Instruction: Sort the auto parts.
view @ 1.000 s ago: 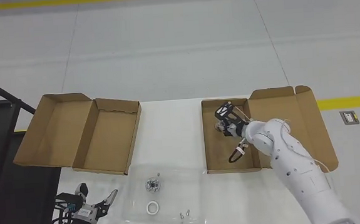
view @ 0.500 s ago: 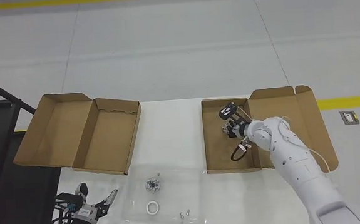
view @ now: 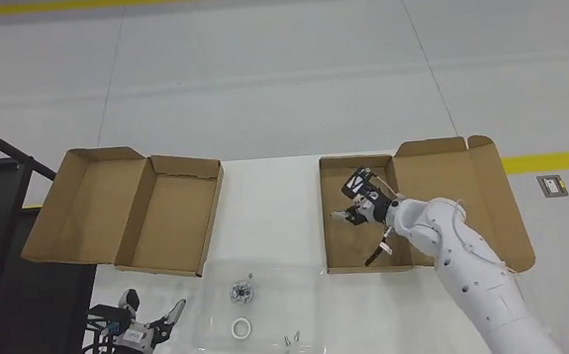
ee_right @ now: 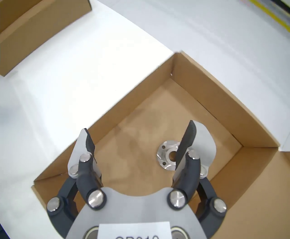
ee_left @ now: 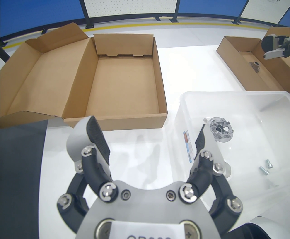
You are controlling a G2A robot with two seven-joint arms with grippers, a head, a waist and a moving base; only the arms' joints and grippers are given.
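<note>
Caught the right end effector [ee_right: 138,126] spread wide, nothing between its fingers, poised above the open cardboard box [ee_right: 226,97] on the right side of the white counter [view: 267,208]. Found a round metal flange [ee_right: 166,156] lying flat on that box's floor near the middle, partly hidden behind one finger in the right wrist view and not gripped. Saw the left end effector [ee_left: 147,124] equally wide open and holding nothing at the counter's near edge, just beside the near left corner of a clear plastic bin [ee_left: 226,94]. Counted inside the bin a toothed metal hub [ee_left: 219,131], two small bolts [ee_left: 264,170] lying close together, and a white ring [view: 241,328] between hub and near wall. Noted a second cardboard box [ee_left: 126,90], lid folded back flat, on the counter's left, beyond the bin.
</note>
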